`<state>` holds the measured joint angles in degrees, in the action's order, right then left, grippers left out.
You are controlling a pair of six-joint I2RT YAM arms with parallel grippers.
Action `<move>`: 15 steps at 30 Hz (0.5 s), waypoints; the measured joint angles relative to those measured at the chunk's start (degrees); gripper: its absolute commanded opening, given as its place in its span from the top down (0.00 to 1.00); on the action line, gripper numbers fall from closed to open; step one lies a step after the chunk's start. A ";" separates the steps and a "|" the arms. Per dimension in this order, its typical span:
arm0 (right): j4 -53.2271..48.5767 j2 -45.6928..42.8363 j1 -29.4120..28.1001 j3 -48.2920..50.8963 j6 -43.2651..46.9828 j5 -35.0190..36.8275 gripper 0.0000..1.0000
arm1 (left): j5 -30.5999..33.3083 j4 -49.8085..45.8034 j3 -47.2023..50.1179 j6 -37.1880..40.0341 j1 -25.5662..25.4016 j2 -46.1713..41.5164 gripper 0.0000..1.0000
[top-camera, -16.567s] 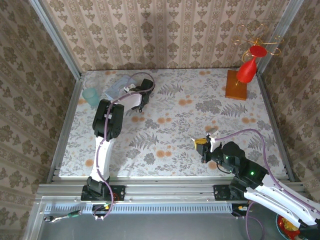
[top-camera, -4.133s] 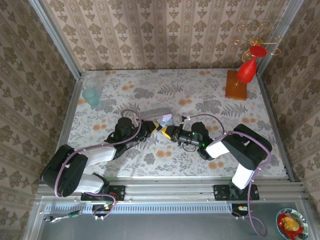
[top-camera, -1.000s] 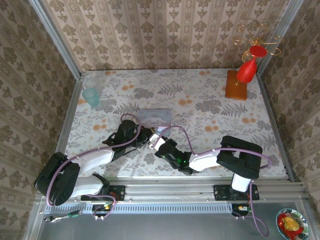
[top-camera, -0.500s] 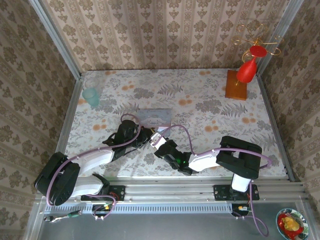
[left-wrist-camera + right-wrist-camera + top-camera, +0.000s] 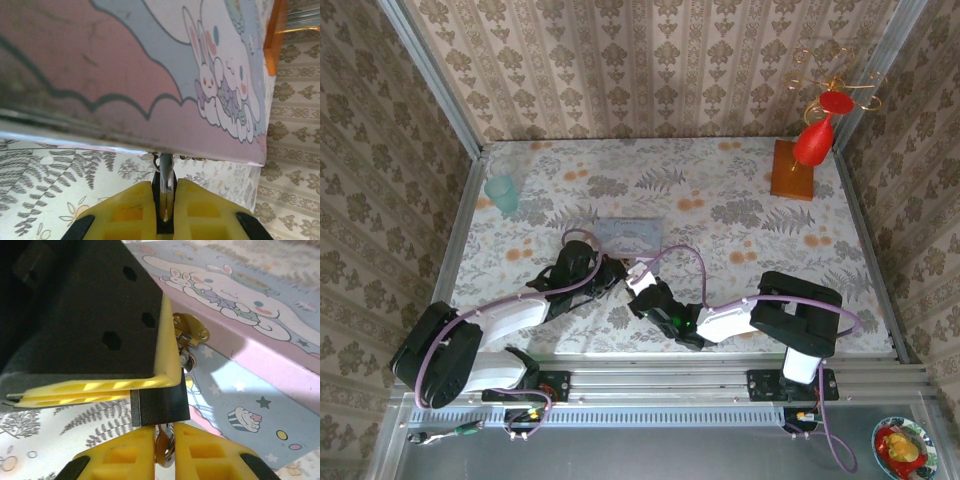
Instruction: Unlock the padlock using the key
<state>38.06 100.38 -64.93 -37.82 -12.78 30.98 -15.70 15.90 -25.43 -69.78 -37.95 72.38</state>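
The padlock (image 5: 160,407) hangs at the front of the tin, near the middle of the worktop (image 5: 750,250), and everything crowds around it. Biggest first: the floral worktop carries a wooden stand (image 5: 792,170) in the far right corner and a pale green cup (image 5: 503,192) at the far left, both well apart from the action. The left arm (image 5: 510,315) and right arm (image 5: 735,320) lie low across the near half and meet nose to nose just in front of the pale blue tin (image 5: 630,234), which lies flat with its bunny picture up. The left end effector (image 5: 164,190) is pinched tight on a thin dark piece seen edge-on, right under the tin's rim. That's the padlock, which the right wrist view shows as a small black block tucked against the left's yellow fingertip. The right end effector (image 5: 163,436) sits directly beneath that block, its pads clamped on the key (image 5: 163,450), a small brassy sliver reaching up to the block's lower edge. Whether it is in the keyhole I cannot tell. Above the block, a shiny shackle (image 5: 186,360) leads up to the tin's brass hasp (image 5: 189,331).
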 measured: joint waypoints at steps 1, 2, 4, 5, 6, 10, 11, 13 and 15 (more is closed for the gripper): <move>-0.11 -0.13 0.52 0.11 -2.29 -2.05 0.83 | 0.20 -0.57 0.00 0.02 0.00 0.00 1.00; 0.13 -0.39 1.44 0.55 -5.53 -5.09 0.82 | 0.44 -1.01 0.00 0.09 0.02 0.02 1.00; 2.80 -0.55 3.52 2.08 -12.24 -11.34 0.82 | 0.76 -1.49 0.02 0.24 0.07 0.13 1.00; 4.74 -0.50 4.59 3.13 -15.93 -14.38 0.82 | 0.81 -1.68 0.02 0.39 0.11 0.35 1.00; 7.23 -0.20 5.51 4.33 -19.63 -17.00 0.82 | 0.79 -1.84 0.02 0.44 0.11 0.61 1.00; 19.28 3.34 7.48 8.79 -31.30 -24.00 0.82 | 0.61 -2.95 0.02 0.59 0.02 1.22 1.00; 21.24 4.02 7.89 9.40 -33.22 -25.18 0.81 | 0.55 -3.26 0.02 0.59 -0.02 1.31 1.00; 24.00 4.72 8.68 10.16 -36.52 -27.21 0.81 | 0.52 -3.30 0.02 0.61 -0.20 1.51 1.00; 25.03 4.76 9.14 10.34 -38.34 -28.55 0.80 | 0.55 -3.08 0.02 0.61 -0.22 1.51 1.00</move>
<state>63.09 105.14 -55.79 -27.49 -51.11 2.44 -15.16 12.82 -25.41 -69.17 -38.17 73.89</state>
